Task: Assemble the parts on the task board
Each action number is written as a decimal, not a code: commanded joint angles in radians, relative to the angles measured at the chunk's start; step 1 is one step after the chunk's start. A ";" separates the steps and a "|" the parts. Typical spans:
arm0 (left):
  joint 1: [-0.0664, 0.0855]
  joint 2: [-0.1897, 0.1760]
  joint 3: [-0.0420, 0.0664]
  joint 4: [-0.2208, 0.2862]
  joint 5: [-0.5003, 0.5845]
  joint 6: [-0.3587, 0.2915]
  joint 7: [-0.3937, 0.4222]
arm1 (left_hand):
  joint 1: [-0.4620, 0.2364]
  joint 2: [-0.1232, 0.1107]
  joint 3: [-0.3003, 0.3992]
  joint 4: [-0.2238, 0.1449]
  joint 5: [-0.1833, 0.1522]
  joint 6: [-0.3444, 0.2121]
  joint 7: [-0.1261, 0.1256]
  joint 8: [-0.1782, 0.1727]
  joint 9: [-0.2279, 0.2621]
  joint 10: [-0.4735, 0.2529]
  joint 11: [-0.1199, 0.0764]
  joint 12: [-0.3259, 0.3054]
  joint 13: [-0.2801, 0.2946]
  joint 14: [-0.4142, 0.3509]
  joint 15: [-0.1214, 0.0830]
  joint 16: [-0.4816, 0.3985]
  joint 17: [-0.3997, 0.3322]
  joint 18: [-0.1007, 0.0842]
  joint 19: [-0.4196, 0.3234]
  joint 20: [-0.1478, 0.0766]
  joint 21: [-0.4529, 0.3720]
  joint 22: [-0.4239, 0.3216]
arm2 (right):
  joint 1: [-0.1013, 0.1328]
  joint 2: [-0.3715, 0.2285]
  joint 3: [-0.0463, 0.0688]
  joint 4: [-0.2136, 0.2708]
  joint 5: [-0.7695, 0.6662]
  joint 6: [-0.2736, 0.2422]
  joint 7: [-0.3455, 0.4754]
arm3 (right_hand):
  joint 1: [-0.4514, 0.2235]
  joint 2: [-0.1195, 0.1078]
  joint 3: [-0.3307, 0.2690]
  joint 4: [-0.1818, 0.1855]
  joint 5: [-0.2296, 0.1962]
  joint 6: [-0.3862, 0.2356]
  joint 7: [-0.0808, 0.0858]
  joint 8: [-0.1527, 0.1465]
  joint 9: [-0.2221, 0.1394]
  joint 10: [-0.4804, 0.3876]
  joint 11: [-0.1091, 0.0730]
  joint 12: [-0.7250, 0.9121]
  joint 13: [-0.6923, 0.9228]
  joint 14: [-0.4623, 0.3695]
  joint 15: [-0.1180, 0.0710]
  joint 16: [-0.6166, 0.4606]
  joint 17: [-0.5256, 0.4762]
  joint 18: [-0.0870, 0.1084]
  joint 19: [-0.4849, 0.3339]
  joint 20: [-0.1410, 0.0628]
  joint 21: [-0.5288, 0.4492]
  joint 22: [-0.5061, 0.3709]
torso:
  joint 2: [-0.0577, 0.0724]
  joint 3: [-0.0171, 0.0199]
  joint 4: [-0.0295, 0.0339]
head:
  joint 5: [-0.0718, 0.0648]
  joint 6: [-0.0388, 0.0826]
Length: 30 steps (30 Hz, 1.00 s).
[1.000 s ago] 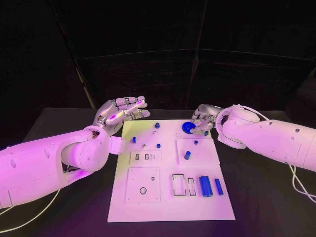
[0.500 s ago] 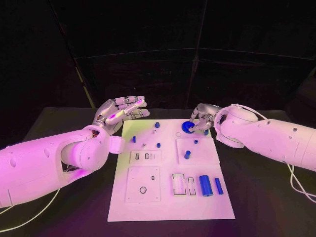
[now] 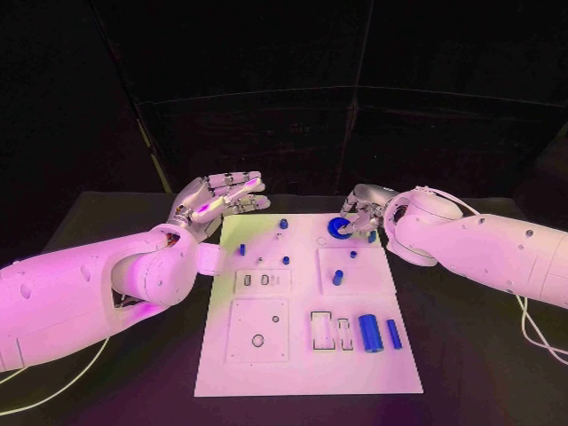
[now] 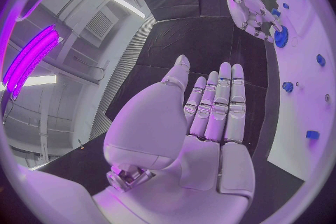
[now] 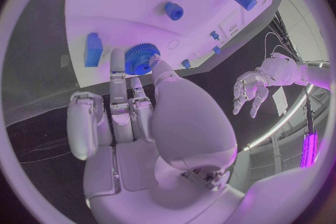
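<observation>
The right hand (image 3: pixel 364 213) pinches a round, toothed blue gear (image 3: pixel 339 228) at the far edge of the white board (image 3: pixel 233 368). The left hand (image 3: pixel 216 202) hovers empty, fingers straight, just beside the board.

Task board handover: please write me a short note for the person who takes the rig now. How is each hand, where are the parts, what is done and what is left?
Right hand: its fingers pinch the blue gear at the far edge of the task board.
Left hand: open, holds nothing, raised beside the board's far left corner.
Parts: two blue cylinders lie near the board's right edge, by the empty rectangular slots. Small blue pegs stand on the far half.
Done: cannot tell whether the gear is seated.
Left: finish the gear, then likely the two cylinders.
</observation>
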 commanded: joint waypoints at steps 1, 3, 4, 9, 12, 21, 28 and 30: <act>0.001 0.000 0.001 0.000 -0.001 0.013 0.002 | 0.002 0.010 0.000 -0.008 0.003 -0.005 0.035 -0.004 0.000 0.000 0.000 -0.003 0.000 0.008 0.001 -0.004 0.000 0.004 0.005 0.003 -0.006 -0.001 | 0.002 0.002 0.001 0.004 -0.021 -0.018 -0.003 | -0.003 -0.003 0.002 -0.007 -0.004 -0.003 0.007 0.000 -0.002 0.048 0.002 0.001 0.183 0.022 0.002 -0.003 0.002 -0.007 0.030 -0.002 0.005 0.061 | 0.000 0.0001 -0.0008 | 0.000 -0.001; 0.001 0.000 0.001 0.001 -0.001 0.013 0.001 | 0.002 0.010 0.000 -0.008 0.003 -0.005 0.035 -0.004 0.000 0.000 0.000 -0.003 0.000 0.008 0.001 -0.004 0.000 0.004 0.005 0.003 -0.006 -0.001 | 0.002 0.003 0.001 0.003 -0.036 -0.011 -0.004 | 0.002 -0.001 0.004 -0.013 -0.006 -0.002 0.006 0.001 -0.001 0.047 0.002 0.000 0.181 0.022 0.002 -0.003 0.002 -0.007 0.031 -0.002 0.006 0.062 | 0.000 0.0000 -0.0009 | 0.001 -0.001; 0.001 0.000 0.001 0.001 -0.001 0.014 0.001 | 0.002 0.010 0.000 -0.008 0.003 -0.005 0.035 -0.004 0.000 0.000 0.000 -0.003 0.000 0.008 0.001 -0.004 0.000 0.004 0.005 0.003 -0.006 -0.001 | 0.002 0.003 0.001 0.003 -0.043 -0.007 -0.004 | 0.004 -0.001 0.005 -0.016 -0.008 -0.001 0.006 0.001 -0.001 0.047 0.002 0.000 0.182 0.021 0.002 -0.003 0.002 -0.007 0.031 -0.001 0.006 0.063 | 0.000 0.0000 -0.0009 | 0.001 -0.001; 0.001 0.000 0.001 0.000 -0.001 0.012 0.000 | 0.002 0.010 0.000 -0.008 0.003 -0.005 0.035 -0.004 0.000 0.000 0.000 -0.003 0.000 0.008 0.001 -0.004 0.000 0.004 0.005 0.003 -0.006 -0.001 | 0.002 0.006 0.001 0.001 -0.062 0.015 -0.009 | 0.012 0.000 0.009 -0.025 -0.013 0.002 0.006 0.003 -0.001 0.045 0.001 -0.001 0.180 0.021 0.002 -0.004 0.002 -0.007 0.031 -0.002 0.006 0.064 | 0.000 -0.0003 -0.0004 | 0.000 -0.003; 0.001 -0.001 0.001 -0.001 -0.001 0.010 0.000 | 0.002 0.010 0.000 -0.008 0.003 -0.005 0.035 -0.004 0.000 0.000 0.000 -0.003 0.000 0.008 0.001 -0.004 0.000 0.004 0.005 0.003 -0.006 -0.001 | 0.002 0.008 0.001 0.000 -0.067 0.029 -0.011 | 0.014 0.000 0.010 -0.028 -0.014 0.004 0.006 0.004 -0.001 0.044 0.001 -0.002 0.179 0.021 0.002 -0.004 0.002 -0.007 0.031 -0.002 0.007 0.065 | 0.000 -0.0002 -0.0005 | 0.000 -0.006; 0.001 -0.001 0.001 -0.001 -0.001 0.009 0.000 | 0.003 0.011 0.000 -0.009 0.003 -0.005 0.035 -0.004 0.000 0.001 0.000 -0.004 0.000 0.009 0.000 -0.005 0.000 0.004 0.006 0.003 -0.006 -0.001 | 0.001 0.011 0.001 -0.003 -0.067 0.057 -0.016 | 0.020 0.006 0.017 -0.038 -0.016 0.018 0.003 0.010 0.001 0.044 -0.001 -0.003 0.179 0.020 0.000 -0.004 0.002 -0.008 0.032 -0.002 0.008 0.068 | 0.000 0.0001 -0.0008 | 0.001 -0.011; 0.001 -0.001 0.001 -0.001 -0.001 0.008 0.000 | 0.003 0.011 0.000 -0.009 0.003 -0.005 0.035 -0.004 0.000 0.001 0.000 -0.004 0.000 0.009 0.000 -0.005 0.000 0.004 0.006 0.003 -0.006 -0.001 | -0.002 0.016 0.001 -0.004 -0.066 0.075 -0.015 | 0.017 0.009 0.020 -0.042 -0.024 0.027 0.002 0.014 0.002 0.044 -0.002 -0.002 0.180 0.019 0.000 -0.004 0.001 -0.008 0.032 -0.003 0.008 0.069 | 0.000 0.0004 -0.0007 | 0.003 -0.012; 0.001 -0.001 0.001 -0.001 -0.001 0.008 0.000 | 0.003 0.011 0.000 -0.009 0.003 -0.005 0.035 -0.004 0.000 0.001 0.000 -0.004 0.000 0.009 0.000 -0.005 0.000 0.004 0.006 0.003 -0.006 -0.001 | -0.002 0.017 0.001 -0.005 -0.066 0.075 -0.016 | 0.016 0.012 0.022 -0.044 -0.025 0.033 0.001 0.016 0.002 0.044 -0.003 -0.002 0.180 0.019 -0.001 -0.004 0.001 -0.008 0.032 -0.003 0.009 0.070 | 0.000 0.0006 -0.0003 | 0.001 -0.013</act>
